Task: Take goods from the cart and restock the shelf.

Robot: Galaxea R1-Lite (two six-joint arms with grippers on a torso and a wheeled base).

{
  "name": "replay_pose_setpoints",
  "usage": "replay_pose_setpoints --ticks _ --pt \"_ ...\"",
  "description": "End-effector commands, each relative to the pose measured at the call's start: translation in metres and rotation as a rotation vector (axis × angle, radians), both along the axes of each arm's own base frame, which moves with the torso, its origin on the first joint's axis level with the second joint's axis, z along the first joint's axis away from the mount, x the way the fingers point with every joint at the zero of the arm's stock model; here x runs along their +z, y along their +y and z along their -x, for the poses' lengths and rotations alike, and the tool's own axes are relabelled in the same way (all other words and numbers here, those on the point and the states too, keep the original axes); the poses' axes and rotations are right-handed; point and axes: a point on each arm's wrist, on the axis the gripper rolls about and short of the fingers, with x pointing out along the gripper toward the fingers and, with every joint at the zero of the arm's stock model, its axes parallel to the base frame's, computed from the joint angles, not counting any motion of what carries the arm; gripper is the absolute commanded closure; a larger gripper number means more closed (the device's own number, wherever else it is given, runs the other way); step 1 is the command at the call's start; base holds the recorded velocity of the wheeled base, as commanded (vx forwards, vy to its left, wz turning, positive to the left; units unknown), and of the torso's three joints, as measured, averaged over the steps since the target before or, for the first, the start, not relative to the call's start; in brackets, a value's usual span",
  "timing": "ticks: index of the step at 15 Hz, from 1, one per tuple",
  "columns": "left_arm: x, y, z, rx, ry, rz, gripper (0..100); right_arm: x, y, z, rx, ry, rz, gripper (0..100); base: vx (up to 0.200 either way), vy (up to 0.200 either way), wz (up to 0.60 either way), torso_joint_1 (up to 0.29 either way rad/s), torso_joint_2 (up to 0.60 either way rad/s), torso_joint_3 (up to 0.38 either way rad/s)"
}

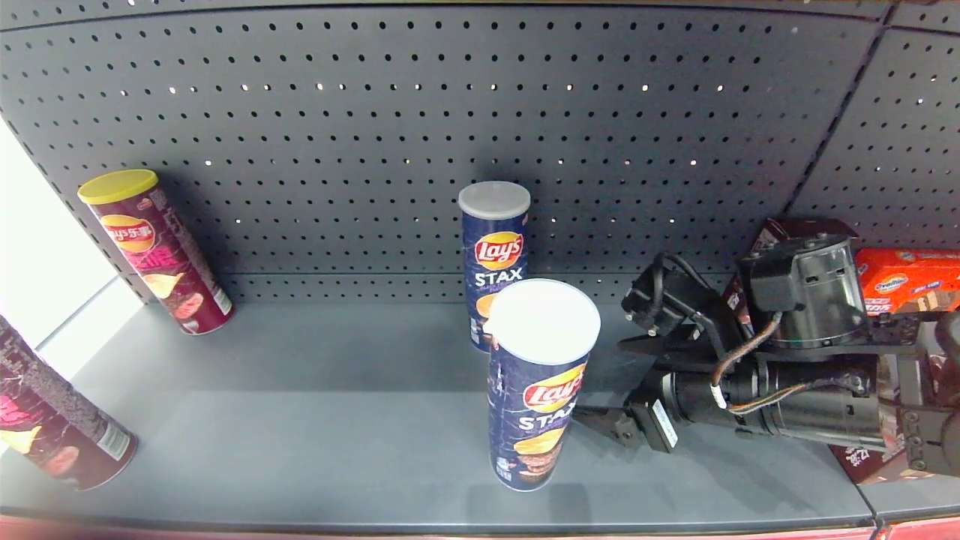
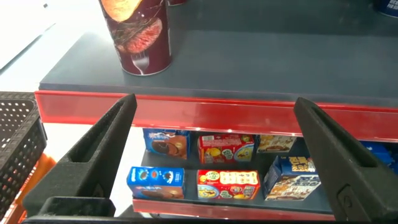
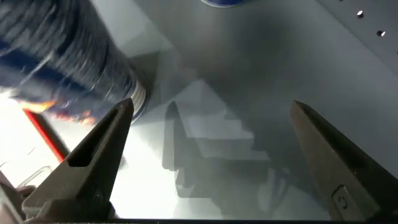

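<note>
Now the right claw (image 1: pixel 600 420) sits low over the flat grey metal shelf (image 1: pixel 337 420). It is just beside the front tall blue chip can with a white lid (image 1: pixel 540 382). Its two fingers are spread wide apart and hold nothing. I cannot tell if a finger touches the can. That can stands straight up near the front edge of the shelf.

A second tall blue chip can with a white lid (image 1: pixel 495 262) stands right behind it, close to the grey back wall full of little holes (image 1: pixel 337 112). Well off to the left are a dark red chip can with a yellow lid (image 1: pixel 154 251) by the back wall and another dark red chip can (image 1: pixel 52 420) near the front. An orange box (image 1: pixel 907 281) sits behind the right arm.

The left claw (image 2: pixel 211 162) hangs in front of the shelf's red front strip (image 2: pixel 217 115). Its fingers are wide apart too, holding nothing. Small blue and red boxes (image 2: pixel 227 183) sit on a lower shelf past it.
</note>
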Motion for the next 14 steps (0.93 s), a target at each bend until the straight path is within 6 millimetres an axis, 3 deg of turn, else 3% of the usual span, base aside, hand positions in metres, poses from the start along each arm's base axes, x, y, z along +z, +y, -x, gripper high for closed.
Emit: replay_pose_setpoints --ticks 1,11,14 --pt "0.0 0.0 0.0 0.0 0.001 0.001 0 -0.003 0.007 0.0 0.015 0.006 0.008 0 0.0 0.0 0.0 0.0 0.0 0.0" --pt "0.0 0.0 0.0 0.002 0.001 0.002 0 -0.004 0.016 0.011 0.062 0.01 0.011 0 0.0 0.0 0.0 0.0 0.0 0.0" --pt "0.0 0.0 0.0 0.002 0.001 0.002 0 -0.006 0.009 0.003 0.023 0.013 0.016 0 0.0 0.0 0.0 0.0 0.0 0.0"
